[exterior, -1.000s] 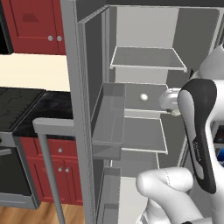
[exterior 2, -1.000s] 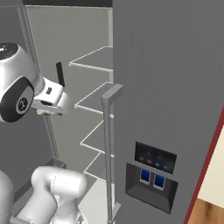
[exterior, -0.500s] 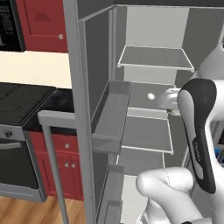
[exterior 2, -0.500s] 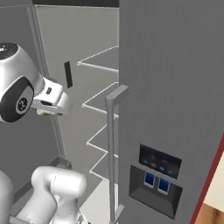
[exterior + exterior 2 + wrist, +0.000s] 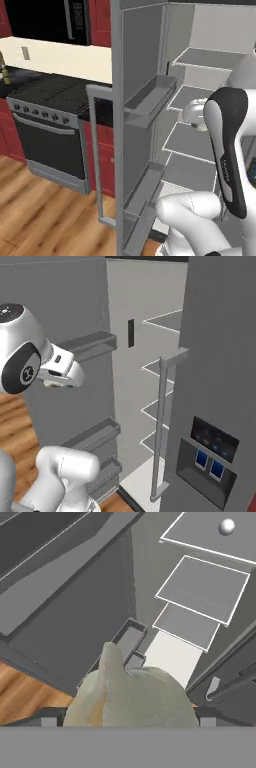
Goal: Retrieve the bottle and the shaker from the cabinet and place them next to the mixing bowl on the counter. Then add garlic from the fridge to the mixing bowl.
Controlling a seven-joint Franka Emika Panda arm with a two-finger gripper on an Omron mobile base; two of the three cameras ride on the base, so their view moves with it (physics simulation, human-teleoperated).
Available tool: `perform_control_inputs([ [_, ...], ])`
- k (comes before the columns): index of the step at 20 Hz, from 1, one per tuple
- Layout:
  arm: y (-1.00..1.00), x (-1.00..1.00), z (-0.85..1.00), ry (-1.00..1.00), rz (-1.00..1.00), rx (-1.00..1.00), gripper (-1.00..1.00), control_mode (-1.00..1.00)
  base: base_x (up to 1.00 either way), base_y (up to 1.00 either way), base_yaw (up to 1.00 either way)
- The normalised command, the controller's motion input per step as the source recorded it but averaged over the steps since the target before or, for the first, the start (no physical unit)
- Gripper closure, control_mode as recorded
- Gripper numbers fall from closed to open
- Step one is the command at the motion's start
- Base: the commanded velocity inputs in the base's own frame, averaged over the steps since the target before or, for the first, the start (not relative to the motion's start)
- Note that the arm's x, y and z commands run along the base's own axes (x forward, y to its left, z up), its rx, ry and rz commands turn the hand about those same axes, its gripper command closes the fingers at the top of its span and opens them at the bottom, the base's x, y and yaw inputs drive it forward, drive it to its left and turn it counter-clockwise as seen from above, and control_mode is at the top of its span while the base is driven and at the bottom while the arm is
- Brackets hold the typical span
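While jaws clamp it, garlic [image 5: 131, 696] whitish, lumpy, pointed stem, before open grey fridge [image 5: 200, 597].

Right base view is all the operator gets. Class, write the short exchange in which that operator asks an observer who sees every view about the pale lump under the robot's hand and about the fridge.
Operator: Is that pale lump under the hand something the claw is holding?
Observer: Yes. In the hand view the garlic sits between the two tips of the claw, clear of the shelves behind it.
Operator: Is anything else inside the fridge? The shelves look bare to me.
Observer: The hand view shows a small white ball lying on one of the shelves of the fridge.
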Motion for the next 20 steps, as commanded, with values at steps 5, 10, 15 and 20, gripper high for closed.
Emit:
perform_control_inputs([
  [5,0.00,0.00,0.00,0.00,0.00,0.00,1.00,1.00,-0.73,0.50,0.67],
  [10,0.00,0.00,0.00,0.00,0.00,0.00,1.00,1.00,-0.01,0.49,0.93],
  [15,0.00,0.00,0.00,0.00,0.00,0.00,1.00,1.00,0.53,0.62,0.56],
  [20,0.00,0.00,0.00,0.00,0.00,0.00,1.00,1.00,1.00,0.51,0.11],
])
